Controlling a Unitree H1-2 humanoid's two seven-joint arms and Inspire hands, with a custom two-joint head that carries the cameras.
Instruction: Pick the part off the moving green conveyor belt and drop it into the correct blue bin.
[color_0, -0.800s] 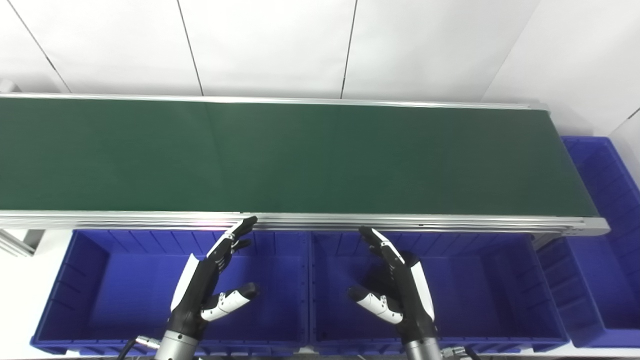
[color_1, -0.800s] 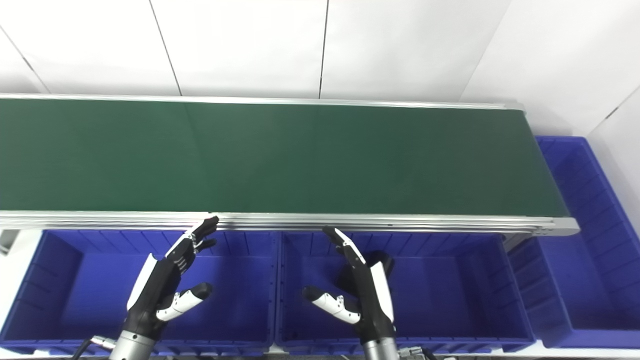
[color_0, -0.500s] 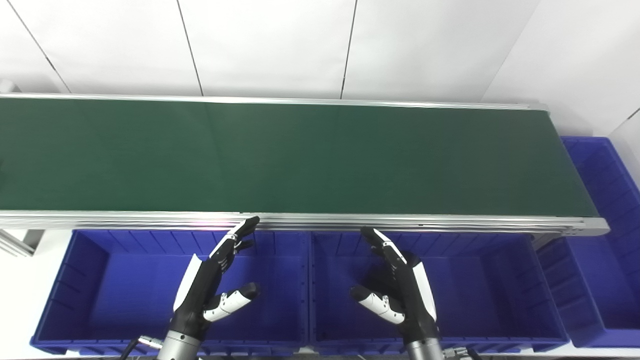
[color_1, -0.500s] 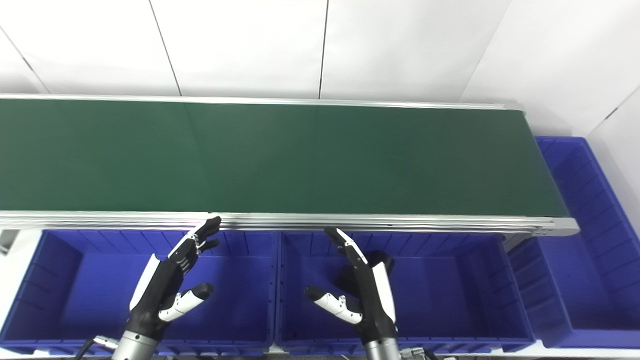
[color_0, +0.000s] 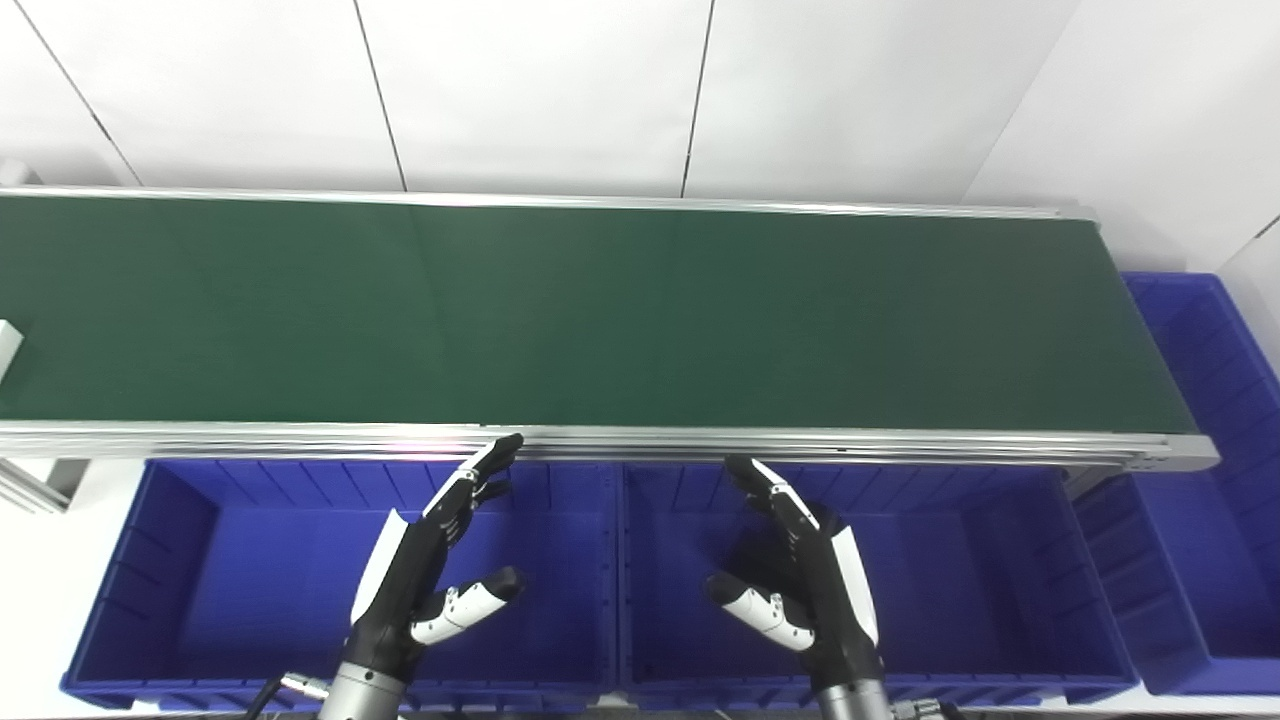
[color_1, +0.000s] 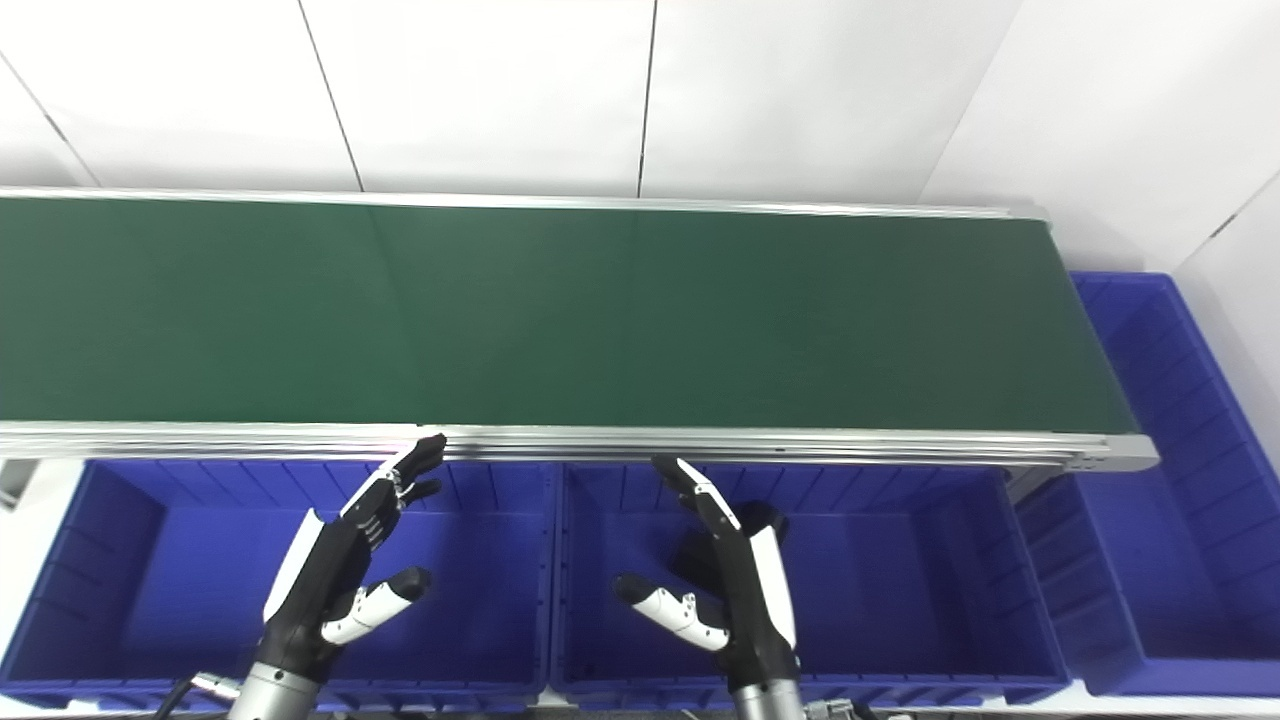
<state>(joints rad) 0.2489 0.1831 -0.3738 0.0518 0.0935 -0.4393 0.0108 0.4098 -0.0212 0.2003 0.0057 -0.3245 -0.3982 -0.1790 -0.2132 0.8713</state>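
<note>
Two black-and-white robot hands, left hand (color_0: 415, 590) and right hand (color_0: 810, 585), released and empty, poised over near blue plastic bins (color_0: 200, 560) awaiting pale part (color_0: 6, 350) entering long green conveyor belt (color_0: 600, 310) far left.

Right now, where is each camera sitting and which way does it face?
Left eye view: on the head, looking down and forward at the green conveyor belt; shows left robot hand, right robot hand, and a pale part at the far left edge.
Right eye view: beside it, same aim, both hands visible.
Shared: belt, blue bins, white wall.
</note>
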